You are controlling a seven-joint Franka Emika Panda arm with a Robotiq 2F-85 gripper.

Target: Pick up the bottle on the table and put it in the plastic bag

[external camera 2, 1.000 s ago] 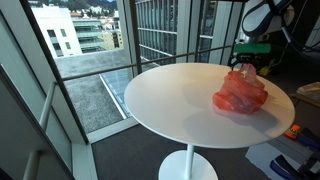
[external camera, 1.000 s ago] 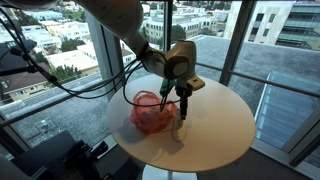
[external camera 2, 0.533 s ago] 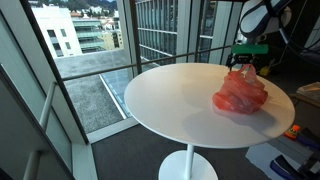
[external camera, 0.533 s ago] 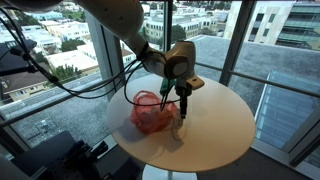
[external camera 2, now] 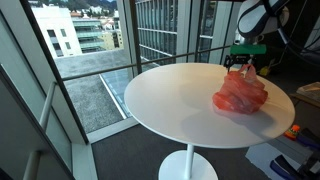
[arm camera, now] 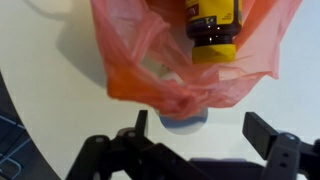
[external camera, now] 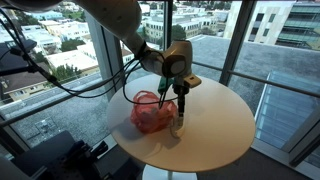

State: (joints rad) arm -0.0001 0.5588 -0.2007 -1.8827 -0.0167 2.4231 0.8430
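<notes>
Bottle (arm camera: pixel 214 28) in plastic bag (arm camera: pixel 150 62), top cut off; fingers (arm camera: pixel 260 128) spread, w/o load.

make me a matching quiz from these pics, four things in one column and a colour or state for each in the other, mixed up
Things:
1. plastic bag
2. bottle
3. table
4. gripper

Colour or state:
A. white and round
B. open, beside the bag
C. translucent red
D. yellow, in the bag

Pairs: 1-C, 2-D, 3-A, 4-B
</notes>
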